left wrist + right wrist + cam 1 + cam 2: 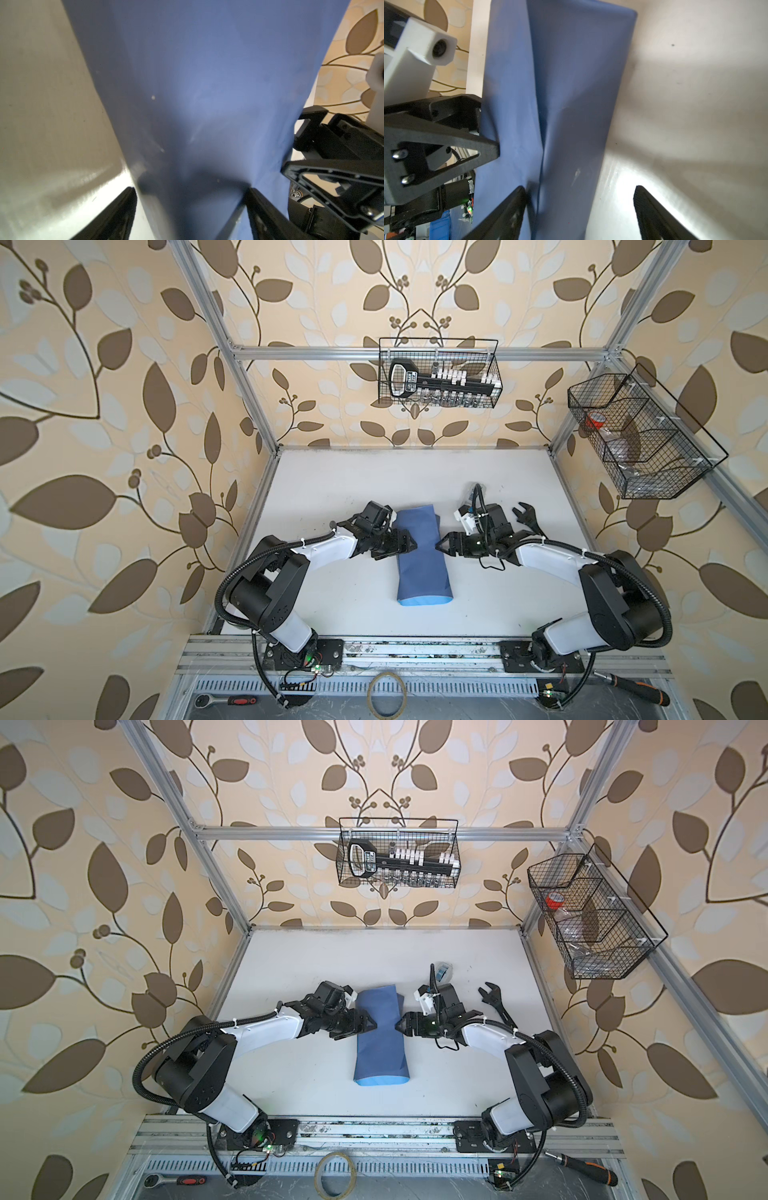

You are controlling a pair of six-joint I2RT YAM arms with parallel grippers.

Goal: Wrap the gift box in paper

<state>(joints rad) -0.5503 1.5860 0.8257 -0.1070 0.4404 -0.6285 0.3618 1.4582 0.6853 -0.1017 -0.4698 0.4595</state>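
Two grippers meet over a half-wrapped parcel: your left gripper point(411, 546) and right gripper point(439, 546) face each other across the middle of the paper point(419, 568). Both have their fingers spread wide and pinch nothing, each only nosing a flank of the fold. You have the paper lapped into a long sleeve on the table point(332, 497), slate face out, with a light-blue band point(424, 600) showing at the near end. No box is visible; presumably it sits inside the sleeve, about where the grippers meet. The seam point(542, 135) runs along the top, and no tape shows on it. The near end gapes open and the far end is hard to judge, so sealing the seam and tucking the ends look to be ahead of you. One label point(409, 385) on the black tool in the back basket point(440, 341) carries white lettering, too small to read; nothing else shows legible writing.
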